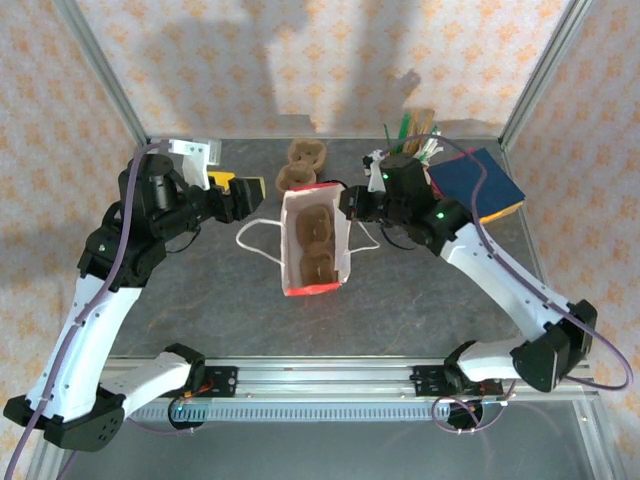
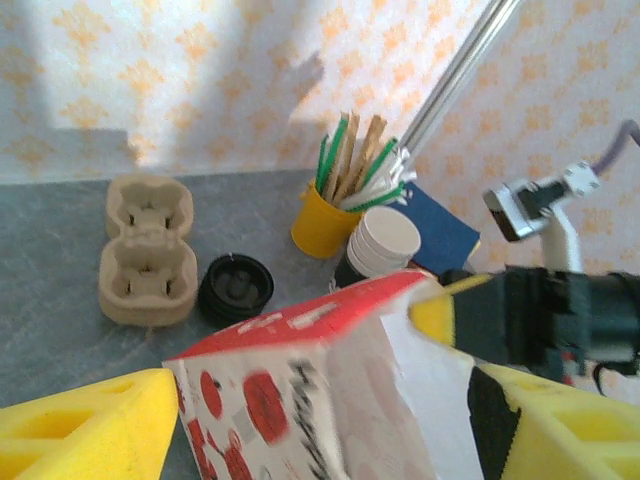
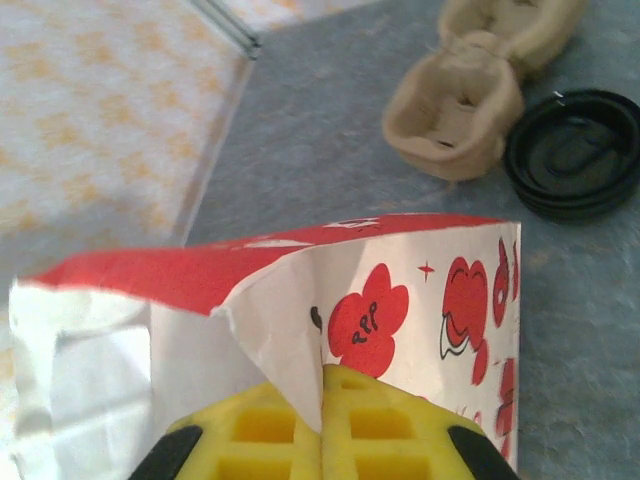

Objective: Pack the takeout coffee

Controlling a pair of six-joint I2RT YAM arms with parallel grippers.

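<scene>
Red bag upright. Right gripper pinched onto bag's rim. Left gripper fingers spread, just beside bag. Takeout coffee behind bag.

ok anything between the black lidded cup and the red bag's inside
Only the far wall of the red-and-white paper bag: the small black lidded paper cup sits behind it and must clear the rim. The mouth is open, a brown pulp carrier inside.
</scene>
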